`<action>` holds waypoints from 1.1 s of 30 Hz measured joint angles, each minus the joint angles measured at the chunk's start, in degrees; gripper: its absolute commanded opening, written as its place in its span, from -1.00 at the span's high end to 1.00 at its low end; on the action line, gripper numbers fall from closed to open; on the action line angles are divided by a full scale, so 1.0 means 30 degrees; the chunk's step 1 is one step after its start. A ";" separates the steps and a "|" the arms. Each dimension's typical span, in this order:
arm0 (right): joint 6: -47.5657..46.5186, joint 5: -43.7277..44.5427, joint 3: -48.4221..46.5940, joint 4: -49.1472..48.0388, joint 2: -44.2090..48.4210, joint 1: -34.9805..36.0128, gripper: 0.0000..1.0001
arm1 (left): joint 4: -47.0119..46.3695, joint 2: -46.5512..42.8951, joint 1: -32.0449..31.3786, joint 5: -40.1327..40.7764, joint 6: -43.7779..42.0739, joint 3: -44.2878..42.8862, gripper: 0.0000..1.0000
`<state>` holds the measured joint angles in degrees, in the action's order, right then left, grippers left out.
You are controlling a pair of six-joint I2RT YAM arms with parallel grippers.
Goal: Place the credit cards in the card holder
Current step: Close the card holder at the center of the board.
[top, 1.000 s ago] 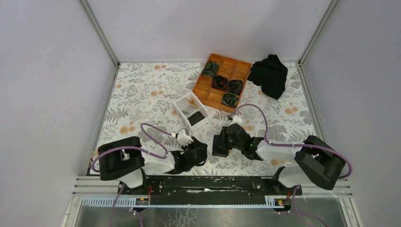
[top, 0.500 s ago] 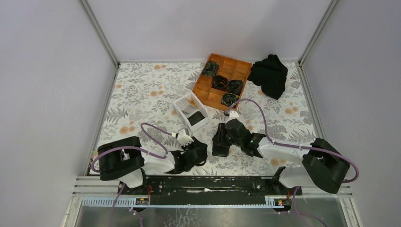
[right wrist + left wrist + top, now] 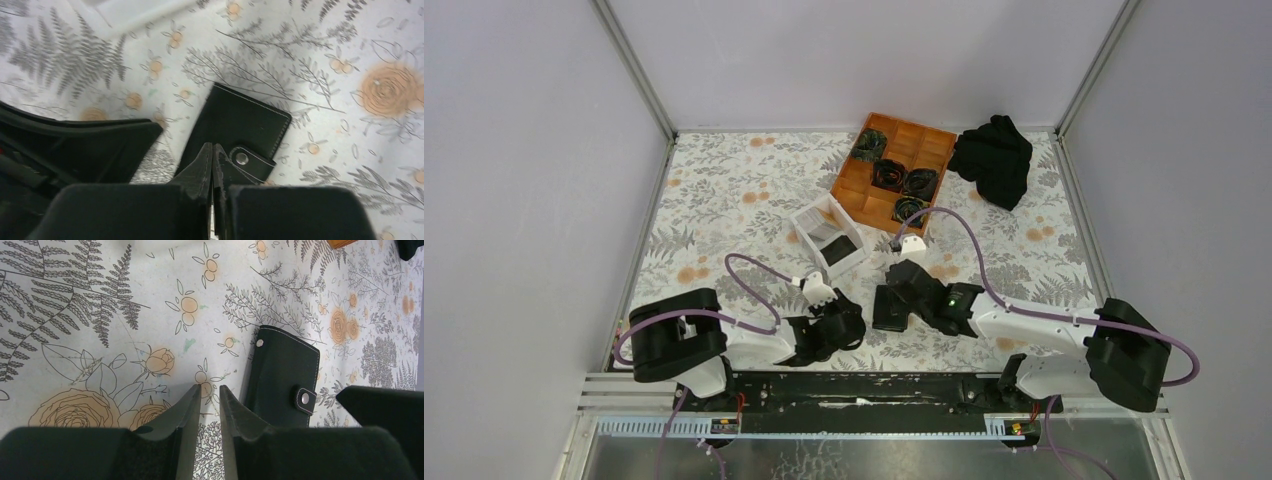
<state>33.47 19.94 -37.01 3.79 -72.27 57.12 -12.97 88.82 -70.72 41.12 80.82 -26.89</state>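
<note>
Hovering right on the target: R fingers (image 3: 212, 150) are clenched tight w/ nothing between them. Tips sit over the middle to far part of the card holder (image 3: 242, 122), just left of its strap tab (image 3: 250, 160). Can't tell if they touch the leather or ride just above it.

Card holder lies flat and closed on the counter (image 3: 724, 200), between the two arms. Long axis runs approx near-far, tab midway along the right edge.

R arm is the closer one, reaching in low from the right w/ wrist pitched down at the holder.

L fingers (image 3: 195, 397) are low to the counter just left of the holder, not touching it, released w/ only a narrow gap and nothing in it.

No credit cards visible in any view. Next move prob hinges on getting the tab unsnapped, so R fingers would need to part first.
</note>
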 measured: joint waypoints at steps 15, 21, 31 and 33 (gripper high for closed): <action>0.0641 0.2688 0.0029 0.2426 -0.0590 0.0969 1.00 | -0.0153 0.0160 0.0000 0.0153 -0.0284 -0.0036 0.42; 0.0780 0.2703 0.0160 0.2433 -0.0663 0.0969 1.00 | -0.0197 0.0197 -0.0007 0.0160 -0.0284 -0.0051 0.42; 0.0801 0.2696 0.0204 0.2368 -0.0670 0.0969 1.00 | -0.0335 0.0321 -0.0007 0.0306 -0.0277 -0.0051 0.42; 0.0831 0.2674 0.0255 0.2164 -0.0816 0.0969 1.00 | -0.0415 0.0401 -0.0015 0.0357 -0.0277 -0.0058 0.42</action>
<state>35.97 27.97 -36.25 10.28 -74.72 60.03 -14.22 90.02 -70.76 42.19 79.99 -27.07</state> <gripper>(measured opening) 0.011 0.285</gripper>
